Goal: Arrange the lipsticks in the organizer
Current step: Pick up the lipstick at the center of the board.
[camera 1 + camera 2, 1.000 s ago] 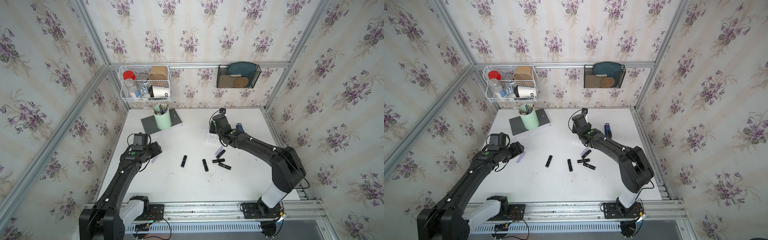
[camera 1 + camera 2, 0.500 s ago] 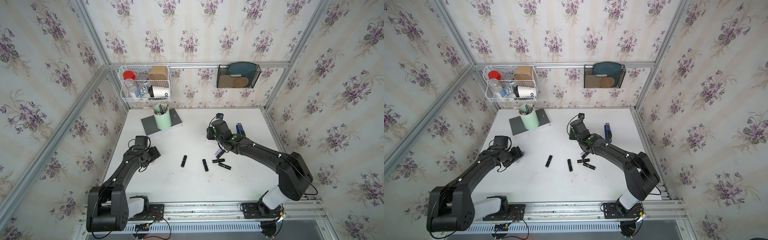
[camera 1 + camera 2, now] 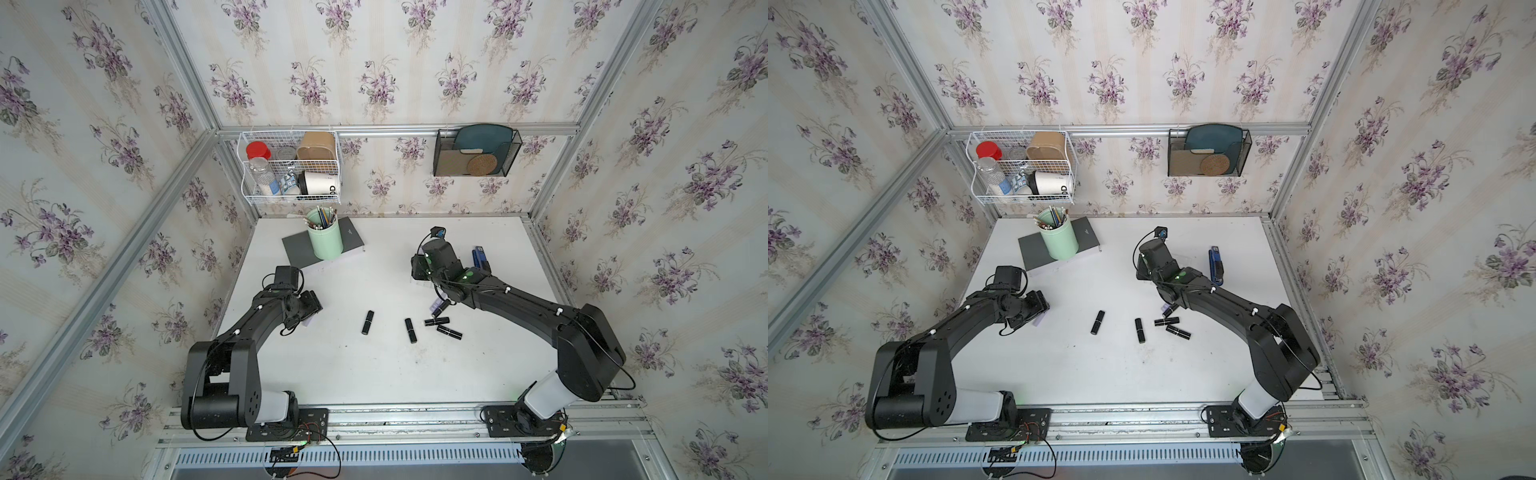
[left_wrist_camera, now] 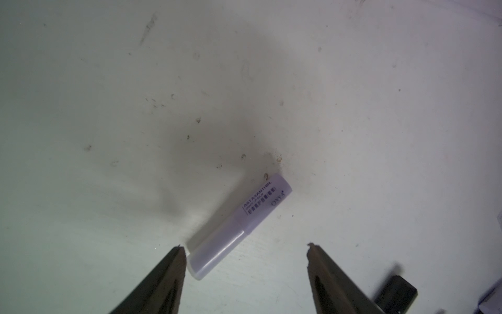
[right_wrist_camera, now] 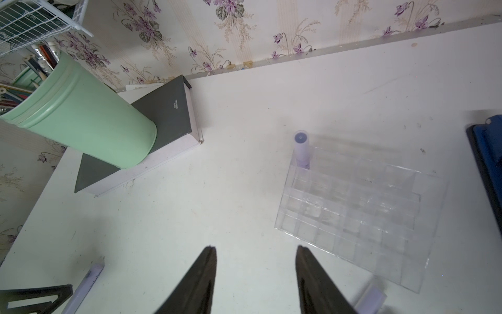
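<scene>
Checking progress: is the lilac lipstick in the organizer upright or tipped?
Upright: the lilac lipstick stands on end in a corner cell of the organizer, round end up.

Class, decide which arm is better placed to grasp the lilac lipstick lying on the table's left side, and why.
Left. The left gripper hangs open over the lilac lipstick, which lies partly between its jaws. The right gripper, open and empty, is far off beside the organizer.
</scene>
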You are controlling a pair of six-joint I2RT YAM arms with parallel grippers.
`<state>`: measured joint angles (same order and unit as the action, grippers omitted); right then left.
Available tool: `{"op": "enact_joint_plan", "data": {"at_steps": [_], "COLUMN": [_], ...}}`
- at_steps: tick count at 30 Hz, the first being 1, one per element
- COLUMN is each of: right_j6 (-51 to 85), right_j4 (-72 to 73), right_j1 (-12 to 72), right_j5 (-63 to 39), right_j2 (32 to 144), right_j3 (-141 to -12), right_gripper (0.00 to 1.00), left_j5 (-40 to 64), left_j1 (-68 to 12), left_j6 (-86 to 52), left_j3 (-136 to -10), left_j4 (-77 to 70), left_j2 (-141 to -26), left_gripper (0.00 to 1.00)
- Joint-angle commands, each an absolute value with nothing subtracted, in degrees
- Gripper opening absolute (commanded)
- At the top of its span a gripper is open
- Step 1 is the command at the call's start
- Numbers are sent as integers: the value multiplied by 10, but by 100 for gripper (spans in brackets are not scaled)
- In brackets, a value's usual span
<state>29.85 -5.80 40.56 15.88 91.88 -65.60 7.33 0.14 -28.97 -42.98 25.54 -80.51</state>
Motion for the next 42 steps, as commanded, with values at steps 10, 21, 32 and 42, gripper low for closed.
{"op": "enact_joint_plan", "data": {"at_steps": [10, 21, 32, 42], "right_j6": [301, 303, 306, 314], "right_j4": [-49, -43, -45, -53], "right_j1": [410, 413, 418, 431], "right_j5": [159, 156, 155, 138], "right_j2": [919, 918, 913, 911], "right_j3": [-660, -664, -666, -674], "right_gripper": [53, 53, 53, 53], "left_j5": [58, 13, 11, 46], "left_j1": [-14, -52, -74, -89], "left_j6": [-265, -258, -252, -243], "left_j3": [-439, -454, -470, -493], "left_j4": [261, 310, 324, 313], "left_j2": [-845, -859, -879, -928], "left_gripper": [64, 52, 35, 25]}}
